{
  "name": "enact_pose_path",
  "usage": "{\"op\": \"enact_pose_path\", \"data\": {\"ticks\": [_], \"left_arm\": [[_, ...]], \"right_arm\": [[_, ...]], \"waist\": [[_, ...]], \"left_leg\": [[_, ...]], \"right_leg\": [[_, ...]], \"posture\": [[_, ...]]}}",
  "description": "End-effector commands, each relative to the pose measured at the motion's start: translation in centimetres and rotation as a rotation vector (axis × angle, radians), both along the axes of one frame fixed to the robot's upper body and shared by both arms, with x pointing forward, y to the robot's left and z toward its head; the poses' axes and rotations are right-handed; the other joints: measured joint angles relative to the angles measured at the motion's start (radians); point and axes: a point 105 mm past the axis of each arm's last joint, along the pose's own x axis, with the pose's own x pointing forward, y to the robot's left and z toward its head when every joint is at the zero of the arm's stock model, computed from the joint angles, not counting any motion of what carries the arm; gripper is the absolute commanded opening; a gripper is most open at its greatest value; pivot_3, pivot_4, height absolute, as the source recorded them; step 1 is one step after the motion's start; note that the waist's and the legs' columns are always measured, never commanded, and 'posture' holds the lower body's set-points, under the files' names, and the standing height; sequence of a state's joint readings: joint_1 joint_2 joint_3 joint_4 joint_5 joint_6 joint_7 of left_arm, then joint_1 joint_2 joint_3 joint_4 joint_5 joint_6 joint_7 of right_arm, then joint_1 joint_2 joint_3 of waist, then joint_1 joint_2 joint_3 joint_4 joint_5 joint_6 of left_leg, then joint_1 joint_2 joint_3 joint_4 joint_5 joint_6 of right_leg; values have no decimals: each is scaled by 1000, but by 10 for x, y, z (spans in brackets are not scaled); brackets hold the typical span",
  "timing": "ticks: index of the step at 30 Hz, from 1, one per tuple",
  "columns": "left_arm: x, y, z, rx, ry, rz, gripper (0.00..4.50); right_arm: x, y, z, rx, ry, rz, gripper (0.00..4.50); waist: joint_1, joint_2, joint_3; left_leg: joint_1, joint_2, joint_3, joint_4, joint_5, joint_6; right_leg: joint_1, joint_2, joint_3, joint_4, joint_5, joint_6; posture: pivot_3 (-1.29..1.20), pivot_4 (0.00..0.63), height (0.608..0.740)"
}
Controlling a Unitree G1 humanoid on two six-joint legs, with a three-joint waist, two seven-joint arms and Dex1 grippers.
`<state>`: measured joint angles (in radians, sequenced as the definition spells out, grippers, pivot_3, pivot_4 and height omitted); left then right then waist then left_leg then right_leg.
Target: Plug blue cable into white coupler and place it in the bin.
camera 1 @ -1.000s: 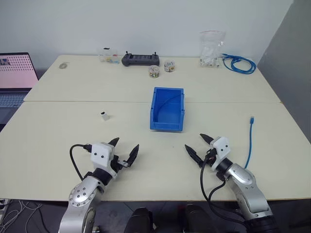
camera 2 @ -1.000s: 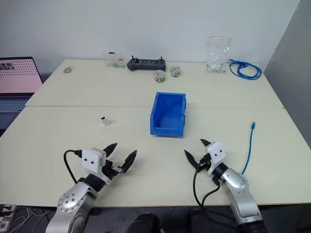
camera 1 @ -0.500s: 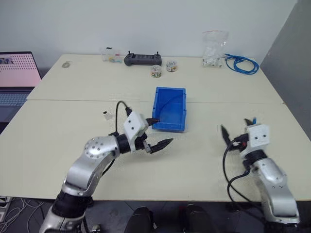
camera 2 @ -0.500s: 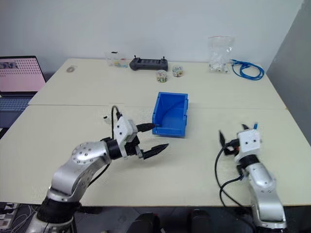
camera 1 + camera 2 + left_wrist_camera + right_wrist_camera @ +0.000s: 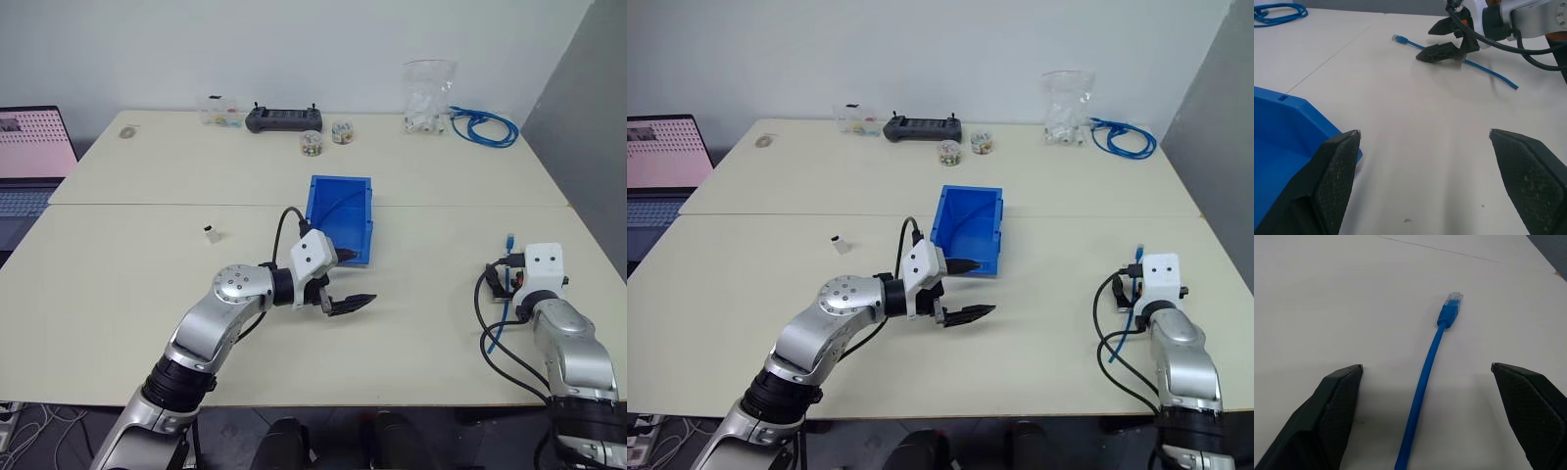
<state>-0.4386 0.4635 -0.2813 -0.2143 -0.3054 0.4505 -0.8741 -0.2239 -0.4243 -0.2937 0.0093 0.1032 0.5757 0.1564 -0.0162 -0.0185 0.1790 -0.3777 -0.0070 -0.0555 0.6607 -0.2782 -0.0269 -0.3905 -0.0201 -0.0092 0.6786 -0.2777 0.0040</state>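
The bin (image 5: 340, 217) sits mid-table with my left gripper (image 5: 343, 283) hanging spread wide and empty just in front of it, while the white coupler (image 5: 211, 233) stands alone well off to the bin's left. My right gripper (image 5: 1430, 421) straddles the blue cable (image 5: 1426, 377) with both fingers wide and nothing held. I'd lower it straight down and pinch just behind the clear plug (image 5: 1454, 297), leaving the plug free for the coupler.
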Motion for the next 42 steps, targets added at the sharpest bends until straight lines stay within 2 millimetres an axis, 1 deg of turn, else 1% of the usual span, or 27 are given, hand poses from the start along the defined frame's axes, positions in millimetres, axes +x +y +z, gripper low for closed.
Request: {"op": "enact_pose_path", "data": {"ticks": [1, 6, 11, 13, 14, 15, 16, 19, 21, 23, 26, 28, 30, 33, 36, 38, 40, 42], "left_arm": [[-2, -6, 6, 6, -28, -42, 4500], [-2, -9, 9, 18, -19, -57, 4500], [-1, -10, 15, 13, -23, -62, 4500], [0, -10, 16, 13, -23, -62, 4500], [0, -9, 16, 13, -23, -61, 4500], [1, -9, 17, 13, -22, -60, 4500], [1, -8, 17, 13, -22, -59, 4500], [1, -3, 17, 17, -16, -55, 4500], [1, 5, 17, 28, -12, -55, 4500], [-2, 17, 16, 45, -4, -57, 4500], [-9, 39, 13, 73, 22, -55, 4500], [-11, 55, 12, 86, 40, -33, 4500], [-13, 74, 9, 109, 53, 16, 4500], [-17, 102, 4, 151, 53, 86, 4500], [-27, 126, -6, 220, 50, 135, 4500], [-34, 139, -12, 261, 48, 149, 4500], [-46, 148, -17, 280, 51, 152, 4500], [-55, 152, -18, 286, 55, 152, 4500]], "right_arm": [[3, -11, 2, 64, 16, -54, 3652], [5, -12, 3, 65, 31, -46, 2319], [7, -7, 6, 65, 16, -38, 1034], [7, -6, 7, 66, 8, -36, 601], [7, -6, 9, 66, 0, -34, 296], [7, -6, 12, 63, -13, -26, 112], [8, -6, 16, 60, -28, -17, 39], [6, -5, 34, 17, -81, 59, 39], [5, 5, 44, -13, -105, 153, 39], [-2, 21, 59, -47, -119, 318, 39], [-18, 44, 80, -80, -102, 575, 39], [-30, 61, 90, -62, -76, 726, 39], [-49, 85, 96, -21, -3, 922, 39], [-75, 118, 96, 39, 128, 1172, 39], [-93, 153, 87, 101, 234, 1387, 39], [-97, 173, 79, 131, 286, 1493, 39], [-98, 202, 61, 166, 363, 1618, 39], [-97, 226, 48, 191, 422, 1699, 39]], "waist": [[0, 0, 0], [-1, 0, 0], [-1, 0, 0], [-1, 0, 0], [-1, 0, 0], [-1, 0, 0], [-1, 0, 0], [-1, 1, 1], [-1, 2, 1], [-2, 3, 2], [-13, 4, 3], [-17, 5, 4], [-16, 4, 5], [-15, 3, 7], [-15, 1, 8], [-17, 0, 9], [-13, 0, 9], [-11, -1, 10]], "left_leg": [[0, 0, 0, 0, 0, 0], [0, 0, 0, 0, 0, 0], [-1, 0, 0, 0, 0, 0], [-1, 0, 0, 0, 0, 0], [-1, 0, 0, 0, 0, 0], [-1, 0, 0, 0, 0, 0], [-1, 0, 0, 0, 0, 0], [-1, 0, 0, 0, 0, 0], [-1, 0, 0, 0, 0, 0], [-1, 0, 0, 0, 0, 0], [-1, 0, 0, 0, 0, 0], [0, 1, 0, -1, 0, 0], [0, 1, -1, 0, 0, 0], [0, 2, -1, 0, 0, 0], [0, 2, -2, 0, 0, 0], [-1, 2, -2, 0, 0, 0], [-1, 2, -2, 0, 0, 0], [-2, 2, -2, 0, 0, 0]], "right_leg": [[0, 0, 0, 0, 0, 0], [0, 0, 0, 0, 0, 0], [0, 0, 0, 0, 0, 0], [0, 0, 0, 0, 0, 0], [0, 0, 0, 0, 0, 0], [0, 0, 0, 0, 0, 0], [0, 0, 0, 0, 0, 0], [0, 0, 0, 0, 0, 0], [0, 0, 0, 0, 0, 0], [0, 0, 0, 0, 0, 1], [-1, 0, 0, 0, 0, 1], [-1, 0, 0, 0, 0, 1], [0, 0, -1, 0, 0, 1], [0, 1, -1, 0, 0, 1], [0, 0, -2, -2, 0, 1], [0, 0, -2, -3, 0, 1], [0, 0, -2, -5, 0, 1], [-1, 0, -2, -5, 0, 1]], "posture": [[0, 150, 740], [0, 150, 740], [0, 150, 740], [0, 150, 740], [0, 150, 740], [0, 150, 740], [0, 150, 740], [0, 150, 740], [0, 150, 740], [0, 150, 740], [0, 150, 740], [0, 150, 740], [0, 150, 740], [0, 150, 740], [0, 150, 740], [0, 150, 740], [0, 150, 740], [0, 150, 740]]}}
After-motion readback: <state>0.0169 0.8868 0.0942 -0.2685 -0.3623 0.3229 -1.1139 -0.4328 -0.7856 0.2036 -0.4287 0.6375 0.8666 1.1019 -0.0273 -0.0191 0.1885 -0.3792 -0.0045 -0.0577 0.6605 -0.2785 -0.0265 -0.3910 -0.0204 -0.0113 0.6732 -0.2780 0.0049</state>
